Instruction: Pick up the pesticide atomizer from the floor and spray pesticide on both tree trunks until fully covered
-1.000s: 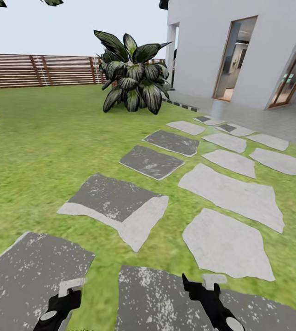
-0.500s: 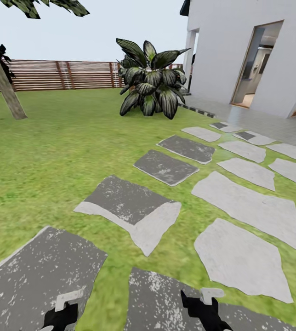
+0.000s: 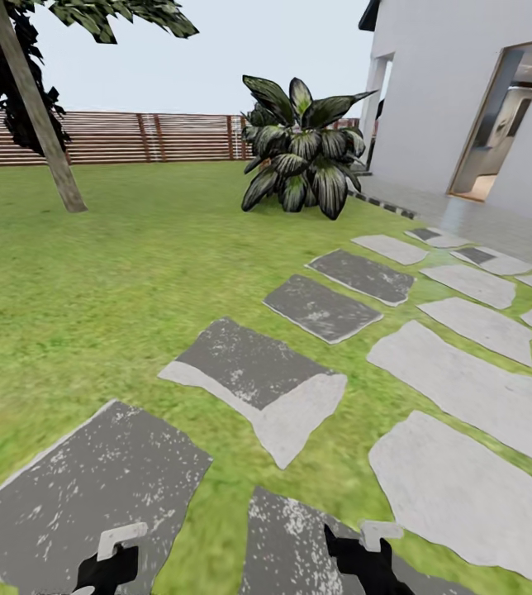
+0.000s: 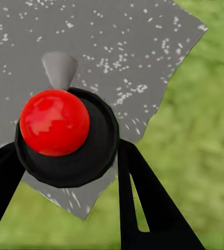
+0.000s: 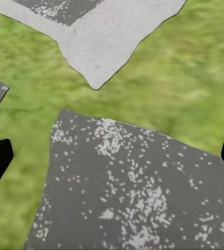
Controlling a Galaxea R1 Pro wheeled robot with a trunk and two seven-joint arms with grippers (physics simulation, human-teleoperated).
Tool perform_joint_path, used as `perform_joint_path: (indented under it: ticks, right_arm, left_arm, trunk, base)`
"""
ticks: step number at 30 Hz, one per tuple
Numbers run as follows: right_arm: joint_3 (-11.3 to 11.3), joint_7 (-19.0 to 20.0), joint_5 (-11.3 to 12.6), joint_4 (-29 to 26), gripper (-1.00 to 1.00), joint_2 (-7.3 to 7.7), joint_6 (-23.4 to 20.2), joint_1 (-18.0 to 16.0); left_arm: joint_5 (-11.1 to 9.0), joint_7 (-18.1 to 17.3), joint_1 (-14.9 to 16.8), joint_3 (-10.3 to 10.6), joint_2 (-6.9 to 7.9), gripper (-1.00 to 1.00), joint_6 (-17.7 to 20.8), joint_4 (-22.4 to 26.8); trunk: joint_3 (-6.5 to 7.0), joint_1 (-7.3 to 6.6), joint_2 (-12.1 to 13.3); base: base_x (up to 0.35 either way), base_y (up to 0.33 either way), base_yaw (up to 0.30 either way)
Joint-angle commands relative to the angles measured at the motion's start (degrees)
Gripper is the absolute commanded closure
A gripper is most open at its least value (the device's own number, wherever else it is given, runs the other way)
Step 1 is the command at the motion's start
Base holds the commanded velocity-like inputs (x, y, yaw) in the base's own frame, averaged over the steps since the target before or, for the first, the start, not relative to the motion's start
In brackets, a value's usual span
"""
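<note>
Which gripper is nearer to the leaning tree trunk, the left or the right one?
Left. The tree trunk stands far ahead on the left side of the lawn. The left gripper sits low on that side; the right gripper is further across, over the stepping stones.

I see a glossy red ball (image 4: 54, 122) seated in a round black cup (image 4: 73, 143), a small grey cone (image 4: 59, 69) just beyond it. Black struts (image 4: 143, 200) angle away. Below: speckled grey paving slab (image 4: 117, 47), green grass (image 4: 195, 114) along its edge.
</note>
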State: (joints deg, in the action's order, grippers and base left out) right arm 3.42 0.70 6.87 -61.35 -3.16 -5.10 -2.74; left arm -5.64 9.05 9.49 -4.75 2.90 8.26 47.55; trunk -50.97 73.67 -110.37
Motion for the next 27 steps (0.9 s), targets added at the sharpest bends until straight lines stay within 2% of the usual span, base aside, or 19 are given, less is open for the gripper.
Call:
perform_joint_path:
  ticks: [1, 6, 17, 23, 27]
  right_arm:
    - [0.0, 0.0, 0.0, 0.0, -1.0, 0.0, 0.0, -0.01]
    - [0.0, 0.0, -0.01, 0.02, -1.0, 0.0, -0.07, -0.03]
    - [-0.03, 0.0, -0.02, 0.09, -1.0, 0.0, -0.09, 0.0]
    - [0.01, 0.02, -0.02, 0.09, -1.0, 0.0, -0.09, 0.01]
    - [0.01, 0.07, -0.02, 0.09, -1.0, 0.0, -0.12, -0.01]
  left_arm:
    - [0.02, 0.05, 0.0, 0.0, -0.02, 1.0, 0.01, 0.0]
    - [0.09, 0.18, 0.0, 0.0, -0.42, 1.0, -0.07, -0.07]
    - [0.01, 0.26, 0.0, -0.2, -0.44, 1.0, -0.08, -1.72]
    - [-1.37, 0.31, 0.0, -1.4, -0.44, 1.0, -0.15, -1.85]
    - [-1.56, 0.27, 0.0, -1.54, -0.44, 1.0, -0.23, -2.41]
  trunk:
    - [0.08, -0.01, 0.02]
    - [0.41, -0.01, 0.02]
    - [1.14, -0.01, 0.02]
    - [1.54, -0.01, 0.02]
    - [1.76, -0.01, 0.02]
  base:
    - [0.0, 0.0, 0.187]
    - [0.095, 0.034, 0.185]
    - [0.304, 0.17, 0.192]
    - [0.308, 0.186, 0.194]
    - [0.301, 0.184, 0.219]
